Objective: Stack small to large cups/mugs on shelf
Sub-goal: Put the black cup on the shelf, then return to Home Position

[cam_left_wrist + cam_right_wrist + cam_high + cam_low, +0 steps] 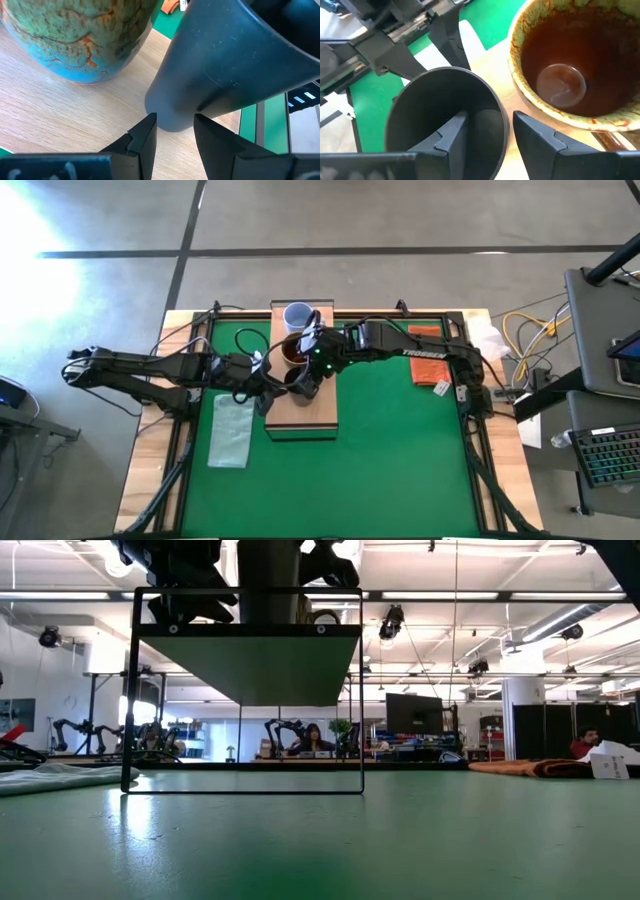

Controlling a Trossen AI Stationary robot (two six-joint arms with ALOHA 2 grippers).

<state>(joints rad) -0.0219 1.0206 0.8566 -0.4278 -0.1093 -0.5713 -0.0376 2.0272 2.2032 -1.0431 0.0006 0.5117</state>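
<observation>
Contact between the black cup (447,122) and the shelf (60,115) was the relation on which the next move appeared to depend. The cup stood upright at the near part of the shelf top, beside the brown mug (575,65), with the blue-grey mug (297,314) farther back on the same wooden block.

The right gripper (487,131) was seen from its wrist view with one finger inside the cup and the other outside, so that the rim wall lay between them; the fingers stood open, with no grip on the wall. The left gripper (174,131) was placed low at the cup's base from the opposite side, its fingers parted with the foot of the cup just ahead of the gap.

The cup's long axis was held vertical. Both arms were about equally near, the right from above, the left from the side. The cup was neither lifted nor nested.
</observation>
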